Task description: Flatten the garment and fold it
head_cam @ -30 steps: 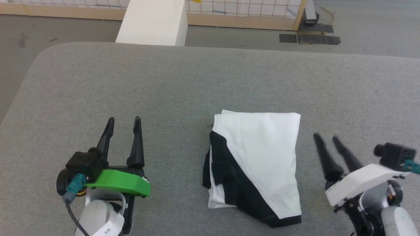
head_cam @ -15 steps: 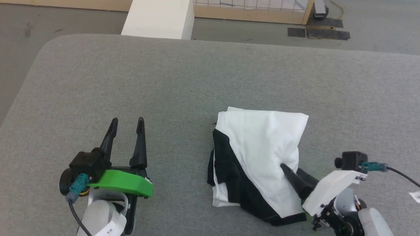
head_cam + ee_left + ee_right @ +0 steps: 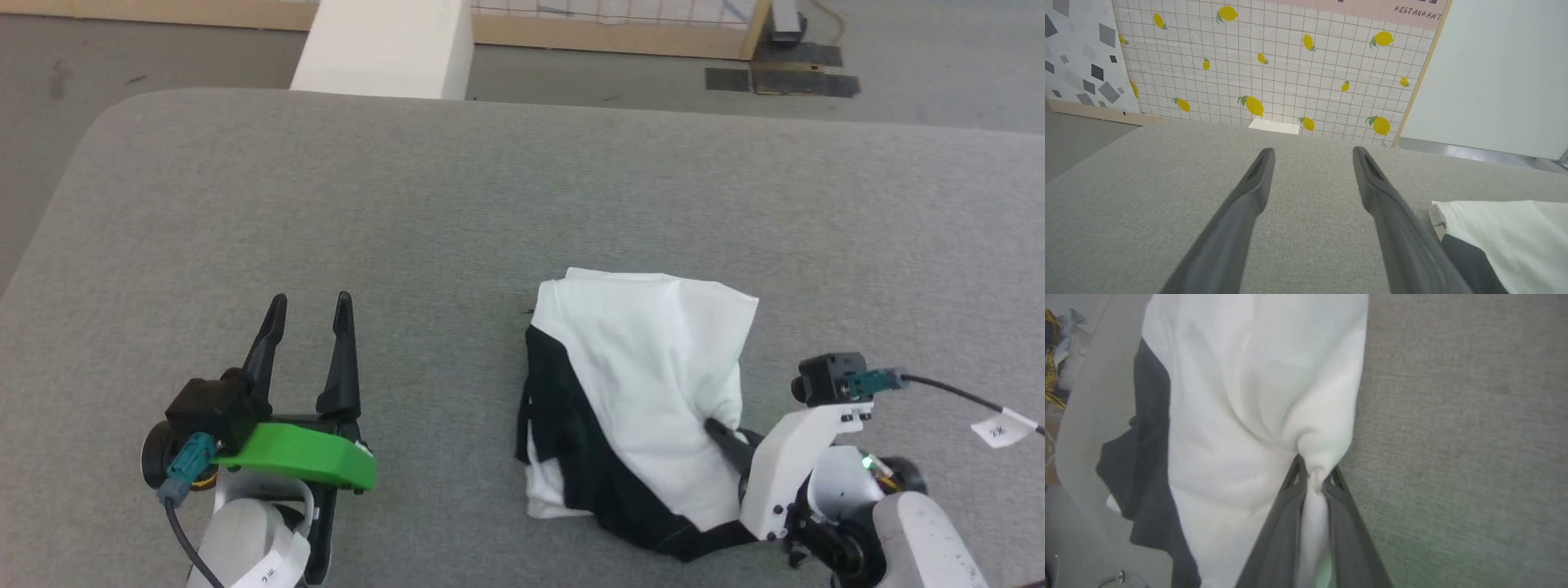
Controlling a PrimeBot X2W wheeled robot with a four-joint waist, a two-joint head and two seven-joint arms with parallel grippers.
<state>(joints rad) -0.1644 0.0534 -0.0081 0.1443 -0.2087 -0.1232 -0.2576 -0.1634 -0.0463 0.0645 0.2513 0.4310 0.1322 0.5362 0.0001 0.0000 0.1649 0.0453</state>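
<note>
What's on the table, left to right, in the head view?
left gripper, open → garment, white with black → right gripper, shut on the garment's right edge.

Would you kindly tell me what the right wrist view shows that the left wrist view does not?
From the right wrist view: the right gripper shut on a bunched fold of the garment, pinching its white cloth between the fingers. From the left wrist view: the left gripper open above the grey surface, with a lemon-print wall behind. In both: the white and black garment lying on that grey surface.
</note>
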